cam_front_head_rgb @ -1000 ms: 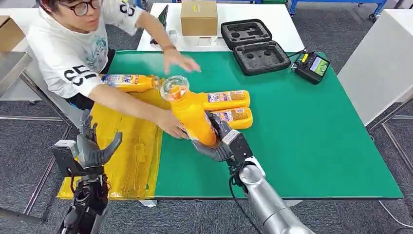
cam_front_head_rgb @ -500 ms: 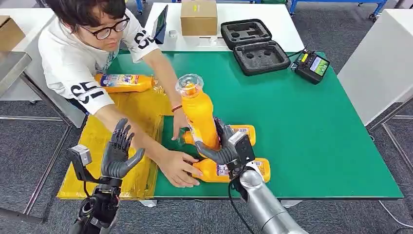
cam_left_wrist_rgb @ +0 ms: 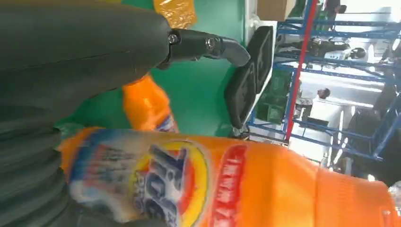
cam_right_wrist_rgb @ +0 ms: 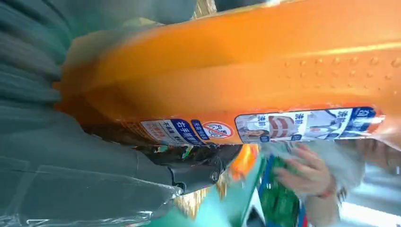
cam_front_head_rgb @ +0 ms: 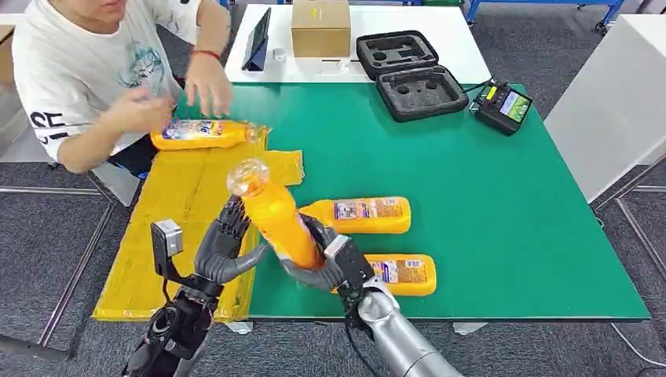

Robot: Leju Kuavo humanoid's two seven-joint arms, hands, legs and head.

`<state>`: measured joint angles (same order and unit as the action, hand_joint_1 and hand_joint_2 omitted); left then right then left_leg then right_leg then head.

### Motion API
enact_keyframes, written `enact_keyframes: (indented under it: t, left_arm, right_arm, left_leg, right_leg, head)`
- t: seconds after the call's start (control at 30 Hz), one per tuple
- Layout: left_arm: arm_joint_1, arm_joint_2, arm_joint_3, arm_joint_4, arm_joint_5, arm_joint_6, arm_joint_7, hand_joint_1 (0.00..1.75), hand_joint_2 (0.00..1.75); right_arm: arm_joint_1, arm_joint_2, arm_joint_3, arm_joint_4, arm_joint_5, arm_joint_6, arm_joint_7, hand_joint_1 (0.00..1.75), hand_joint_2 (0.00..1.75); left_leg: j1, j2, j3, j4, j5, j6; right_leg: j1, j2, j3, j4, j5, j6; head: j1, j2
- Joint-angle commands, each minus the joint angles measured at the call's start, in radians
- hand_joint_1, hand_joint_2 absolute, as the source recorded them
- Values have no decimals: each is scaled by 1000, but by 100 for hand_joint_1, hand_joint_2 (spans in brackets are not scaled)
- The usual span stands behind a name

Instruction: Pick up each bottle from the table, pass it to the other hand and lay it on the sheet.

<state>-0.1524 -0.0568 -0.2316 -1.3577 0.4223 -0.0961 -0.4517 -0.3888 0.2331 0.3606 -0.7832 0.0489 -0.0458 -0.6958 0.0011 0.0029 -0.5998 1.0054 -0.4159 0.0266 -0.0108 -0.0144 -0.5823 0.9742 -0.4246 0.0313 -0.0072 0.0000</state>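
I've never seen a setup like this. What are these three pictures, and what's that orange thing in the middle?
All three come from one humanoid robot. The wide picture looks down from its head; the two close-ups come from cameras at its wrists. Its right hand grips an orange bottle above the green table, while its left hand reaches up against it with fingers spread, as if to take it. Two more bottles lie on the table, and another bottle lies at the yellow sheet, by a person seated beside it.
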Motion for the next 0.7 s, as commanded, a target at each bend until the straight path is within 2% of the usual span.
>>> enact_keyframes:
  t: [0.03,0.2,0.53,0.7]
  left_arm:
    - [-151,-11,-83,148,18,-15,19,0,175]
    - [-179,-12,-93,168,52,-34,38,0,175]
    - [-135,1,-129,97,82,-73,61,0,175]
    - [-139,2,-122,81,27,8,50,0,175]
  right_arm:
    - [-42,35,145,97,56,-78,1,175,175]
    - [-40,43,168,114,61,-79,15,175,175]
    - [-60,42,113,150,37,-119,51,175,175]
    - [-64,40,83,141,27,-147,73,175,175]
  left_leg:
    - [1,-1,0,0,0,-1]
    - [1,-3,1,0,0,-1]
    - [0,-1,0,0,0,-1]
    - [0,-1,0,0,0,-1]
  right_leg:
    - [1,-1,1,0,-1,-1]
    - [1,-2,2,0,-1,-1]
    - [0,0,0,0,0,-1]
    - [0,0,0,0,0,-1]
  head:
    - [0,0]
    - [1,0]
    - [0,0]
    - [0,0]
